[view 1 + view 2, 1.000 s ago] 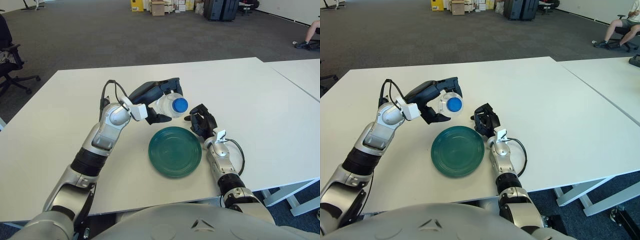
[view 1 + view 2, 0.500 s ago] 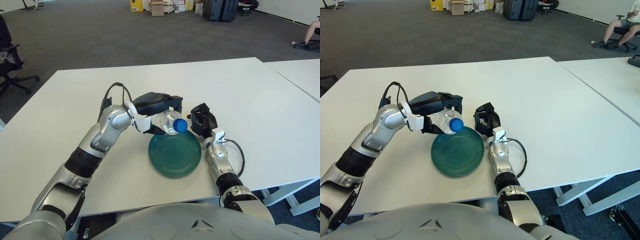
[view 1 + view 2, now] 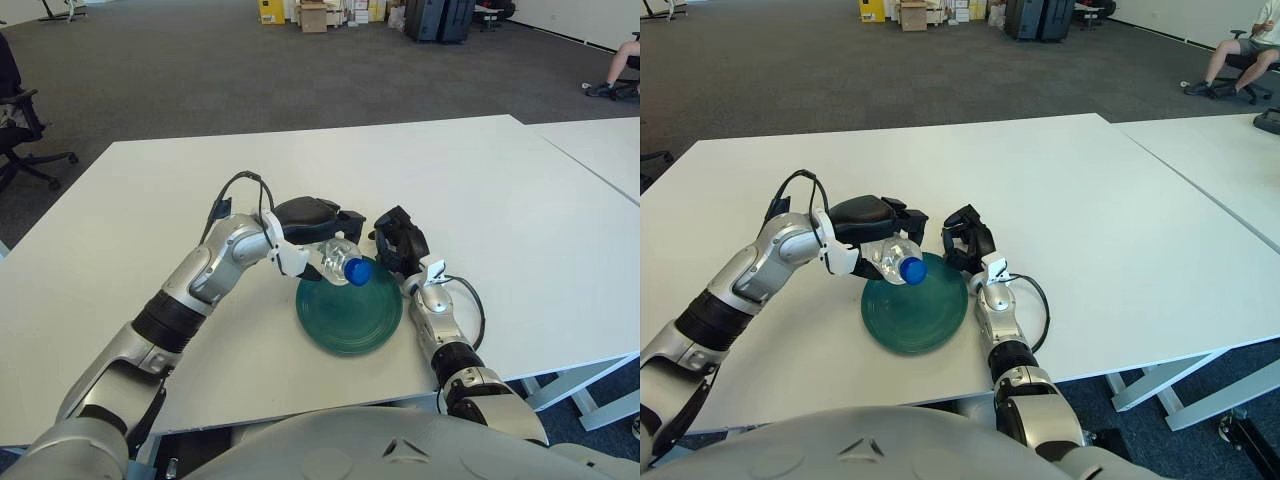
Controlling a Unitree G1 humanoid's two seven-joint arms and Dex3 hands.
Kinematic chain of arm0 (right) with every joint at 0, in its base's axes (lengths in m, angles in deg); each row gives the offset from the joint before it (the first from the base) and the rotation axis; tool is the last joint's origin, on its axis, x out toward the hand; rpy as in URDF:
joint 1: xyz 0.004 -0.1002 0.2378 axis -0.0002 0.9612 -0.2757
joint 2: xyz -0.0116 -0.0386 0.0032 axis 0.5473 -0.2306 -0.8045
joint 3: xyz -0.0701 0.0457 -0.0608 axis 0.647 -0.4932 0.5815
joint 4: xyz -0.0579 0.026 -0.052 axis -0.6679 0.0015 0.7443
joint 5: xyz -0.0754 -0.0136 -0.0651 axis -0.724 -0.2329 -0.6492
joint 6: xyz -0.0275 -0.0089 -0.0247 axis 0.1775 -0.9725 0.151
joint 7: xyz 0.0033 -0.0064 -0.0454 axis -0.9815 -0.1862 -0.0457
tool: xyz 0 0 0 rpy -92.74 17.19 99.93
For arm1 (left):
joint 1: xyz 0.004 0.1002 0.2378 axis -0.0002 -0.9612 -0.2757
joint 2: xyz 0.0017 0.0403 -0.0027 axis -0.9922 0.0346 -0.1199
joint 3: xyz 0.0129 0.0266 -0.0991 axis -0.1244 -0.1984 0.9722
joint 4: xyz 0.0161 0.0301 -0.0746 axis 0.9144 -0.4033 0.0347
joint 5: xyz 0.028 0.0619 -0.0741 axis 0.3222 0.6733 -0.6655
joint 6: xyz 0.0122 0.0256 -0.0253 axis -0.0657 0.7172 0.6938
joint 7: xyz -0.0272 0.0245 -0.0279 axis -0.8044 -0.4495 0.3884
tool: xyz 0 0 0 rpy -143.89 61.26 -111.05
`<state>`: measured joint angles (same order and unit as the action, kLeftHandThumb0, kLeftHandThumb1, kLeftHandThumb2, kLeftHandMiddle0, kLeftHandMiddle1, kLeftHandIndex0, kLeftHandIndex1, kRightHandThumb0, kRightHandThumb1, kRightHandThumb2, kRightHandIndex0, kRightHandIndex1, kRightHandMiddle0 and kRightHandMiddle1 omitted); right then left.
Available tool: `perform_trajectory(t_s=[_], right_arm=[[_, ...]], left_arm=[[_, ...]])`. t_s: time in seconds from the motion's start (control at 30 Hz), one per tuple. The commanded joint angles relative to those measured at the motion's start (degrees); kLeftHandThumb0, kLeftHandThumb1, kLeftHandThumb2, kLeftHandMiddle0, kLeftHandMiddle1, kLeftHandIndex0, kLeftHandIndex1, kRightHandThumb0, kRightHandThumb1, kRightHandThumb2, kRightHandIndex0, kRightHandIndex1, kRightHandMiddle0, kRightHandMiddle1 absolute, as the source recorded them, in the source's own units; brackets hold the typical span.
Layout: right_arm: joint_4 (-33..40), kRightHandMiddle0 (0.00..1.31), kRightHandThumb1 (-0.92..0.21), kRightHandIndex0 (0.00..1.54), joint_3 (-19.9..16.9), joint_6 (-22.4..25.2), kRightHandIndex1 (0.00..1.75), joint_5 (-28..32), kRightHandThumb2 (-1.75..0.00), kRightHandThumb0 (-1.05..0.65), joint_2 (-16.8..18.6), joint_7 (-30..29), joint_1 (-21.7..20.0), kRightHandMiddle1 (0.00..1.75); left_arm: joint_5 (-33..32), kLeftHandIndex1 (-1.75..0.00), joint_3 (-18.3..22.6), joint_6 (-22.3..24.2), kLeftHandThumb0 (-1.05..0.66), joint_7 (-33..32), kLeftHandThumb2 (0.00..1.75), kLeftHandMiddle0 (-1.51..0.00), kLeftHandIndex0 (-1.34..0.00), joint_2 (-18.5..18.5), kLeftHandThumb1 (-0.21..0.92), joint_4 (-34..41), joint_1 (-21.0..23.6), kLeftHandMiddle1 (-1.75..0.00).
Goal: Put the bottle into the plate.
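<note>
My left hand [image 3: 318,228] is clamped on the bottle [image 3: 340,262] over the green plate's [image 3: 350,318] far rim, right hand [image 3: 398,238] curled just beside it

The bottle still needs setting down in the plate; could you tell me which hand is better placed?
Left. The left hand grips the bottle over the plate; the right hand shows beside the plate's right rim.
</note>
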<state>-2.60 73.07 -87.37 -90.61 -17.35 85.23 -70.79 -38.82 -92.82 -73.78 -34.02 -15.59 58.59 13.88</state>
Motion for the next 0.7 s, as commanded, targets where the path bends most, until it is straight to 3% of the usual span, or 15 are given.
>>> perform_trajectory(t_s=[0.0, 0.17, 0.23, 0.33, 0.47, 0.67], right_arm=[[-3.26, 0.37, -0.63, 0.25, -0.91, 0.26, 1.51, 1.9, -0.92, -0.39, 0.61, 0.66, 3.54, 1.75], [-3.46, 0.37, -0.63, 0.29, -1.58, 0.88, 1.49, 2.44, -0.92, -0.39, 1.02, 1.04, 3.37, 1.75], [-3.51, 0.38, -0.63, 0.32, -1.72, 1.02, 1.51, 2.43, -0.9, -0.2, 1.06, 1.15, 3.35, 1.75], [-3.65, 0.38, -0.62, 0.34, -1.94, 1.19, 1.52, 2.44, -0.89, -0.07, 1.07, 1.32, 3.25, 1.75], [-3.82, 0.37, -0.62, 0.35, -2.15, 1.38, 1.52, 2.48, -0.88, -0.02, 1.07, 1.43, 3.12, 1.75], [-4.25, 0.34, -0.67, 0.33, -2.45, 1.26, 1.53, 2.73, -0.83, -0.01, 1.03, 1.95, 2.79, 1.75]], left_arm=[[1.42, -1.75, 0.48, -0.42, -0.48, -1.29, 1.36, -1.11, -0.63, -0.48, 0.28, -0.73, 1.78, -1.75], [3.82, -1.75, 0.36, -1.22, -0.48, -3.3, 1.35, -1.11, -0.63, -0.27, 0.29, -2.04, 1.33, -1.75], [4.23, -1.75, 0.32, -1.59, -0.48, -3.77, 1.34, -1.11, -0.63, -0.14, 0.29, -2.48, 1.33, -1.75], [4.75, -1.75, 0.17, -2.0, -0.47, -4.54, 1.33, -1.1, -0.62, 0.22, 0.3, -3.31, 1.32, -1.75], [4.85, -1.75, 0.09, -2.3, -0.47, -4.77, 1.33, -1.09, -0.62, 0.48, 0.3, -3.83, 1.27, -1.75], [5.72, -1.75, -1.49, -2.01, -0.47, -5.47, 1.32, -1.08, -0.61, 1.67, 0.31, -1.78, -2.49, -1.75]])
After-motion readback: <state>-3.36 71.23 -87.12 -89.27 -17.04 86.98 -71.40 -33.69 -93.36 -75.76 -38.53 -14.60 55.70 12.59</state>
